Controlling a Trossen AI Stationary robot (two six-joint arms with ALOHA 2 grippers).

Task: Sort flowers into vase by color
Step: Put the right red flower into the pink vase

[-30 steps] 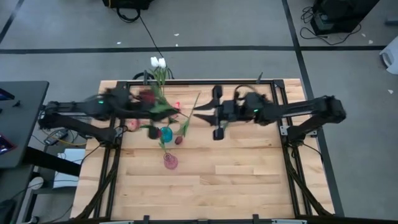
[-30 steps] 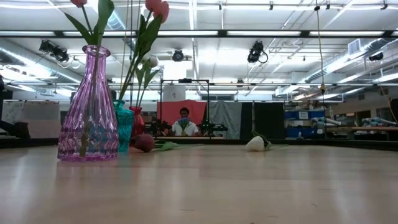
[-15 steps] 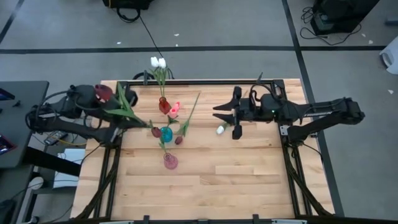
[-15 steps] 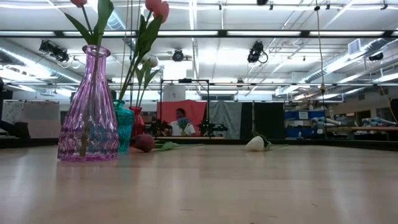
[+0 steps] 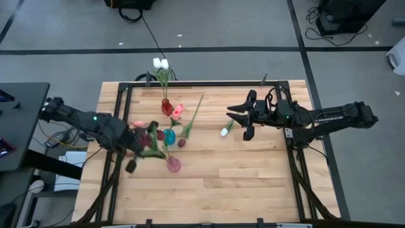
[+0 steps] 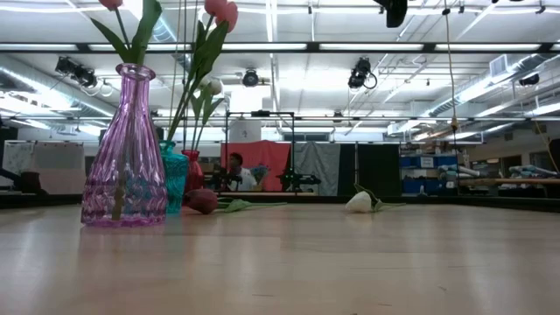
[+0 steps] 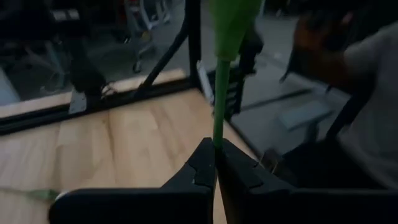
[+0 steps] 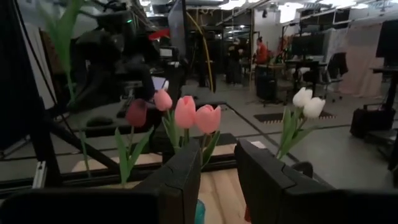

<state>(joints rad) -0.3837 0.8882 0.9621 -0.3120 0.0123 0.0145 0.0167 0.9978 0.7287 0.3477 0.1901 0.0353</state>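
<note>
Three vases stand left of the table's middle. The red vase point(image 5: 166, 107) holds white tulips point(image 5: 160, 63), the teal vase point(image 5: 169, 135) stands near pink tulips point(image 5: 178, 109), and the pink vase point(image 5: 173, 164) is nearest. My left gripper point(image 5: 147, 149) hovers beside the pink vase, shut on a green flower stem point(image 7: 217, 93); a reddish blurred head point(image 5: 138, 125) shows nearby. My right gripper point(image 5: 243, 120) hangs open and empty at the right. A dark red tulip point(image 5: 181, 142) and a white tulip point(image 5: 224, 132) lie flat on the table. My left gripper pinches the thin green stem point(image 7: 216, 138) between its two fingertips. The stem runs straight on past the fingers to a broad leaf point(image 7: 233, 18). The flower is lifted clear of the table.
A black frame point(image 5: 190, 83) runs around the wooden table top. The near half of the table point(image 5: 221, 183) is bare wood. A person sits in the room beyond the far edge point(image 6: 234, 172).
My left gripper has carried the flower from beside the red vase back toward the left edge, then swung toward the near edge and down to the pink vase. My right gripper has drawn back toward the right edge, uncovering the white tulip on the table.
</note>
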